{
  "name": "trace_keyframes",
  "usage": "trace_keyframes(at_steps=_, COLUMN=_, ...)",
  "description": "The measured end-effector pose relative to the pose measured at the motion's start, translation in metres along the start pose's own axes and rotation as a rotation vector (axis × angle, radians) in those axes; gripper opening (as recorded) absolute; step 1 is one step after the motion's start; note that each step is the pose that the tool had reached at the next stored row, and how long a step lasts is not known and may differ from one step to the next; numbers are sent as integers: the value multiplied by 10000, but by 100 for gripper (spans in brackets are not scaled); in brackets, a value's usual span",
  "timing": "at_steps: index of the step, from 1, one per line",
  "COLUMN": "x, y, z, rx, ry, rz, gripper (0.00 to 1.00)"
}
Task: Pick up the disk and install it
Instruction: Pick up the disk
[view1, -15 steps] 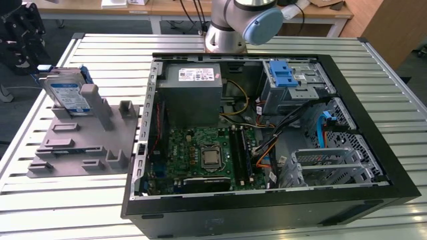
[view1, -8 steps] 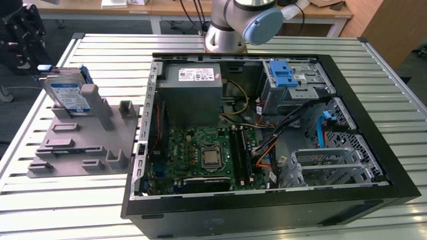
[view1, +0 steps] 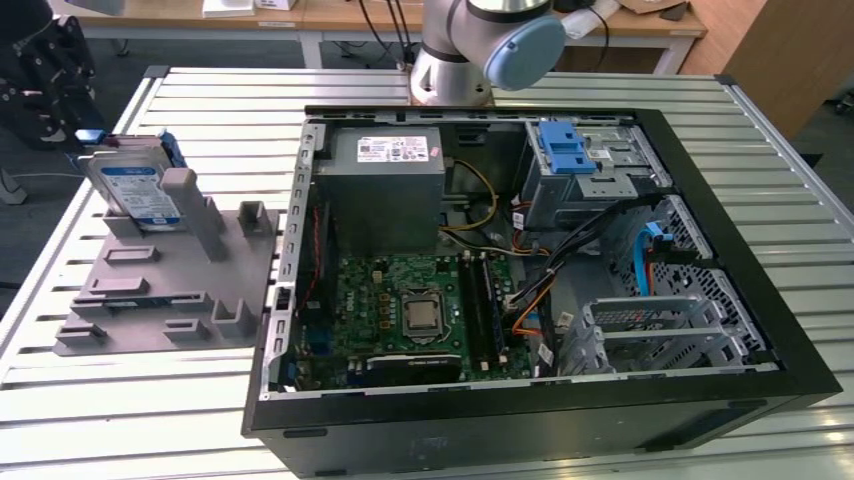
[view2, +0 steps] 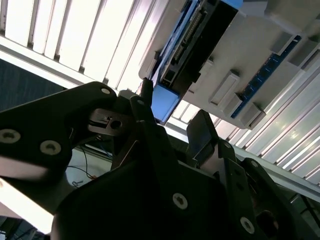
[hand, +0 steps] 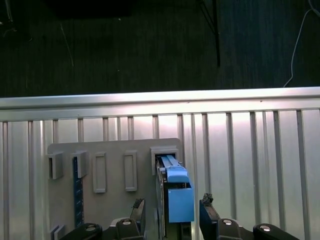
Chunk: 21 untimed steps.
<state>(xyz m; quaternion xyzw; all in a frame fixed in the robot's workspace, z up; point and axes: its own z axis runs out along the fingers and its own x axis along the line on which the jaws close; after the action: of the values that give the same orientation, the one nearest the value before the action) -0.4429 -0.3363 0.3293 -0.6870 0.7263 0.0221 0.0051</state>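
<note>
**Q:** State of the fingers?

**A:** The black gripper (hand: 173, 204) has its fingers (hand: 206, 211) apart, one to each flat side of the disk (hand: 175, 186). A gap shows on both sides and no contact is confirmed. Nothing is held.

**Q:** Which way does the disk lie from them?

**A:** Directly between the tips, seen edge-on in the first wrist view. The flat silver-grey drive, clipped in a blue plastic bracket, stands on edge in a slot of the grey plastic holder (hand: 112, 200). Its broad faces are turned toward the two fingers, and its long axis runs away from the gripper along the gap.

**Q:** Surroundings?

**A:** The holder rests on the slatted metal table (view1: 200, 100), at the exterior view's left. The open black computer case (view1: 534, 425) with its blue-latched drive cage (view1: 587, 165) lies right beside it, toward the exterior view's right. Judgement: the disk is not yet lifted.
</note>
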Motion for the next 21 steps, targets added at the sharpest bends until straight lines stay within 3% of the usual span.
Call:
trace_keyframes(at_steps=4, x=-36, y=4, z=27, rx=2, ry=-1, rz=0, gripper=55)
trace_keyframes(at_steps=17, x=-40, y=4, z=37, rx=0, ry=0, rz=0, gripper=55)
trace_keyframes(at_steps=21, x=-39, y=19, z=74, rx=0, ry=0, rz=-4, gripper=55)
